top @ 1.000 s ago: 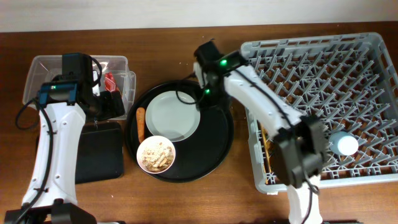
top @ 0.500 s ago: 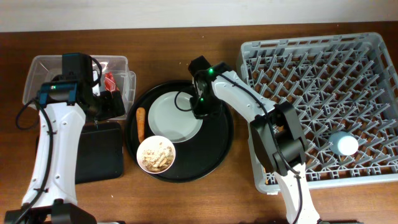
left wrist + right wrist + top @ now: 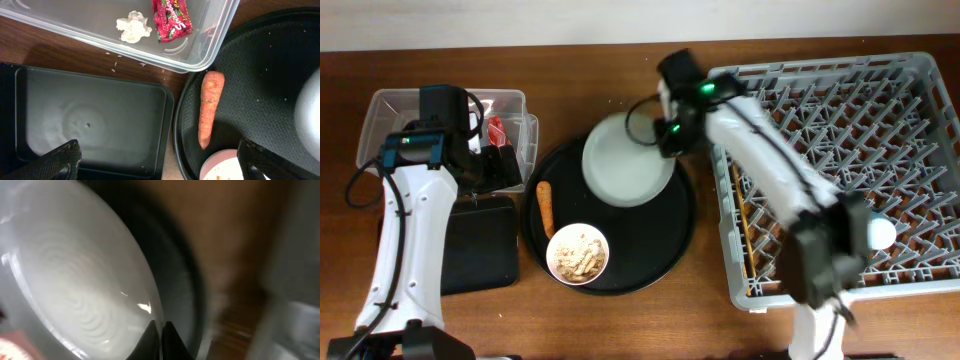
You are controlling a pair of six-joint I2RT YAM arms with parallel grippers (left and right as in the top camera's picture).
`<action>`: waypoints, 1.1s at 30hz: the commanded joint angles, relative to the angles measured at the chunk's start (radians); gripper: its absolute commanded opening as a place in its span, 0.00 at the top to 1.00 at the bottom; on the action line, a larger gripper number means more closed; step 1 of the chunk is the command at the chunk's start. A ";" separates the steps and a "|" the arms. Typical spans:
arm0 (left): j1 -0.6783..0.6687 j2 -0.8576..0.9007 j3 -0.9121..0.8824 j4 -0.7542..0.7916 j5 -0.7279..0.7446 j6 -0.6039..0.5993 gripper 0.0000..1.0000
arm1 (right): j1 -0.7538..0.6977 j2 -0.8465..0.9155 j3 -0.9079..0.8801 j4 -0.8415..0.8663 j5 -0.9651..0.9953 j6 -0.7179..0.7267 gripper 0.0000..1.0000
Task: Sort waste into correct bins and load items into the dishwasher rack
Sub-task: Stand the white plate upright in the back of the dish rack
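Since half a second ago the pale grey plate [image 3: 625,172] has left the middle of the round black tray [image 3: 660,255]. It now sits further up and to the right, covering that tray's far rim in the overhead view, near the left wall of the dishwasher rack [image 3: 840,66]. We see the right gripper [image 3: 670,138] clamped on the plate's right edge. In the blurred wrist view a dark finger [image 3: 165,336] lies across the rim.

On the round black tray the small white bowl [image 3: 551,256] has shifted only slightly. It stands at the near left and is filled with the beige food scraps [image 3: 578,257]. The carrot [image 3: 544,207] lies lengthwise just beside it, along the tray's left side and apart from the bowl.

The clear tub [image 3: 380,108] at the far left holds the red wrapper [image 3: 171,19] and, beside it, a white crumpled scrap [image 3: 133,27]. The black rectangular tray [image 3: 90,120] lies just in front of the tub, on the table [image 3: 570,70].

Inside the rack the light-blue cup [image 3: 877,233] stands among the pegs near the right wall.

The left gripper [image 3: 160,161] has not moved. It hangs over the gap between tub and rectangular tray, its fingers spread wide and holding nothing.
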 commanded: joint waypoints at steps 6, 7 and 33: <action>0.005 -0.008 0.007 0.006 0.014 -0.010 0.01 | -0.258 -0.359 0.012 -0.026 0.796 -0.095 0.96; 0.005 -0.008 0.007 0.006 0.014 -0.010 0.01 | -0.293 -0.359 0.012 -0.026 0.889 -0.095 0.96; 0.005 -0.008 0.007 0.013 0.064 -0.009 0.01 | -0.584 -0.071 0.003 0.328 1.127 -0.233 0.96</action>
